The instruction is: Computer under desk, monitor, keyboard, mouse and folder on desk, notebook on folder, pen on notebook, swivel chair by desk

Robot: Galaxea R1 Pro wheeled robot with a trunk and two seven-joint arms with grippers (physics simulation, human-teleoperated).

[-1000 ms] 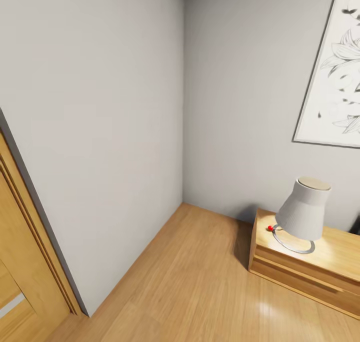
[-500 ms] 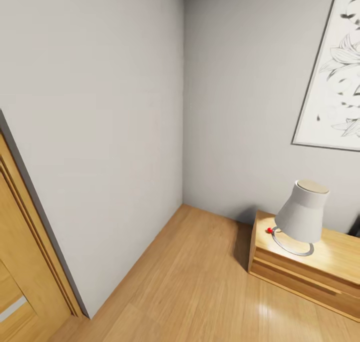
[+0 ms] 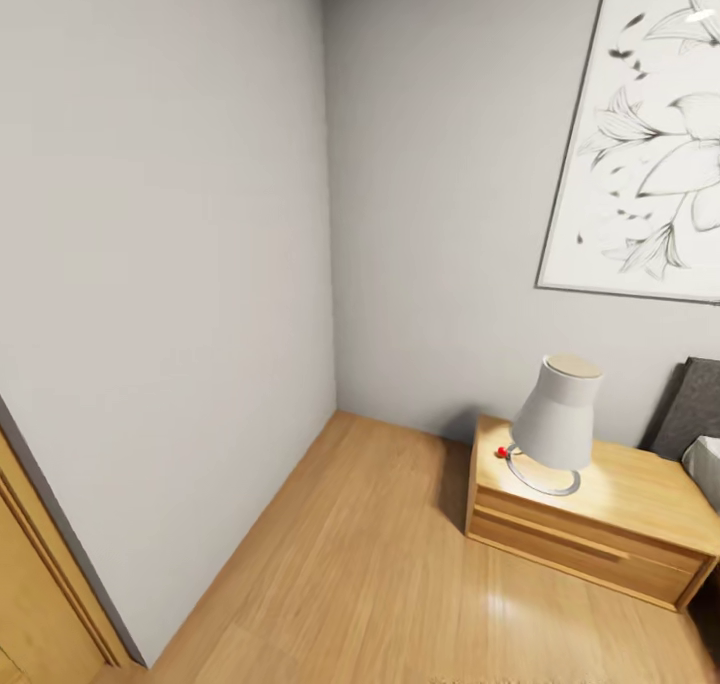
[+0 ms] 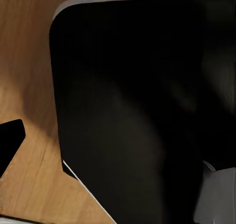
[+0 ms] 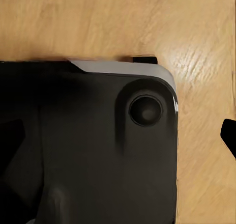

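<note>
Wooden floor (image 3: pixel 380 554) meets grey walls (image 3: pixel 160 264); a nightstand (image 3: pixel 590 524) carries a white lamp (image 3: pixel 557 419) (framed picture (image 3: pixel 650 144) above). Both wrist views look down on the robot's black base (image 5: pixel 98 150); gripper states cannot be determined. No task object is visible.

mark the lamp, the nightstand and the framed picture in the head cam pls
lamp (image 3: pixel 558 413): head view, on the middle of its pale grey shade.
nightstand (image 3: pixel 585 556): head view, on its wooden drawer front.
framed picture (image 3: pixel 650 144): head view, on the flower drawing inside the frame.
</note>
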